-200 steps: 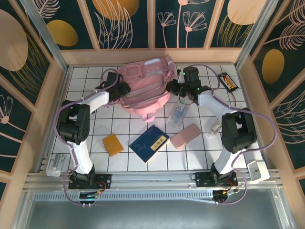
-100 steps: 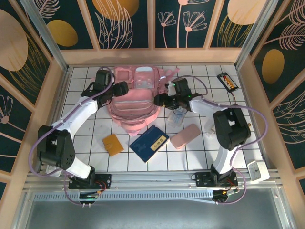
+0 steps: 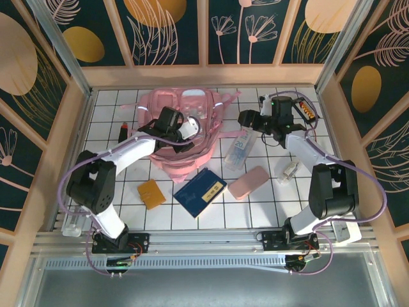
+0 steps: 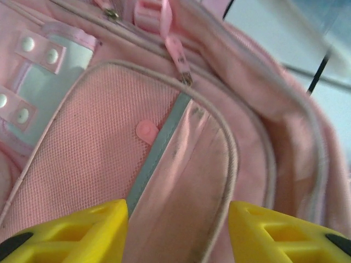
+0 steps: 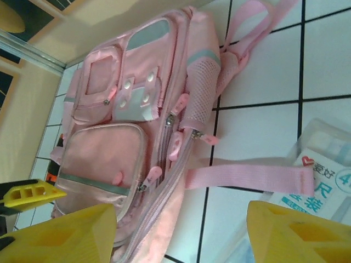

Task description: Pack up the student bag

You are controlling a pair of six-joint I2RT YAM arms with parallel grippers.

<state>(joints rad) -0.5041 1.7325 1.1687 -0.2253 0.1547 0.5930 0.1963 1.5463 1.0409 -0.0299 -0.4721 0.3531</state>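
Note:
The student bag point(image 3: 185, 144) lies flat at the back middle of the table, front pockets up. It is big, pink and soft, with pale strips. My left gripper point(image 3: 189, 130) hovers over its front pocket. In the left wrist view the left gripper point(image 4: 178, 222) is open, its yellow fingers point(image 4: 82, 230) either side of the pocket's grey strip point(image 4: 159, 145), holding nothing. My right gripper point(image 3: 245, 119) stands open just right of the bag. In its wrist view the right gripper point(image 5: 181, 233) frames the bag point(image 5: 131, 109) and one loose pink strap point(image 5: 247, 178).
A clear pack with blue print point(image 3: 238, 151) lies right of the bag. In front lie a blue notebook point(image 3: 200, 190), an orange wallet point(image 3: 151, 194) and a flat pink case point(image 3: 248, 182). A small white item point(image 3: 289, 171) and a black item point(image 3: 305, 109) sit at the right.
My right gripper opened and drew back to the right, away from the bag. My left gripper swung right onto the bag's front, its jaws narrowing. The bag settled flatter.

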